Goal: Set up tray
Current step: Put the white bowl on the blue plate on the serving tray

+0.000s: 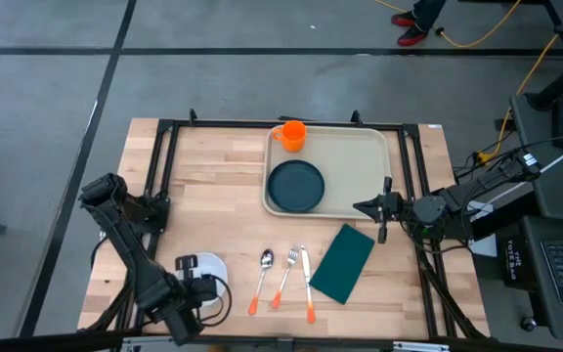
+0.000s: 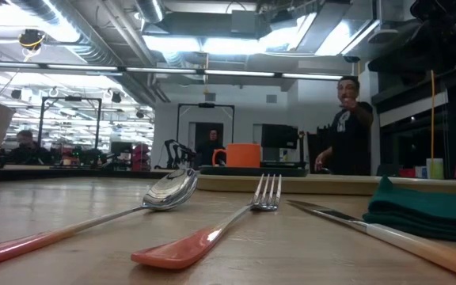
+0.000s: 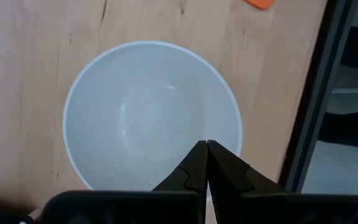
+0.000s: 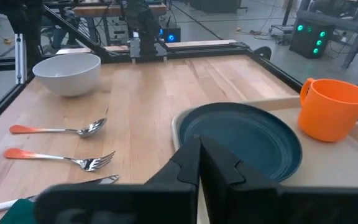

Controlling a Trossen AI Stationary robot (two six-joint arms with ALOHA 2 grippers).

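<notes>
Tray [image 1: 379,166]: I see it at the table's far right, holding the teal plate [image 1: 295,186] and orange mug [image 1: 292,134].
Left gripper [image 1: 186,289]: jaws together, empty, poised over the white bowl [image 1: 206,269] at the near left.
Right gripper [image 1: 367,207]: jaws together, empty, above the tray's near right corner.
Risk: I judge shut jaws could knock the bowl off the near edge, or nudge the tray.
Open room: bare wood at centre left; spoon [image 1: 262,278], fork [image 1: 285,275], knife [image 1: 307,283] and green napkin [image 1: 343,262] crowd the near middle.
</notes>
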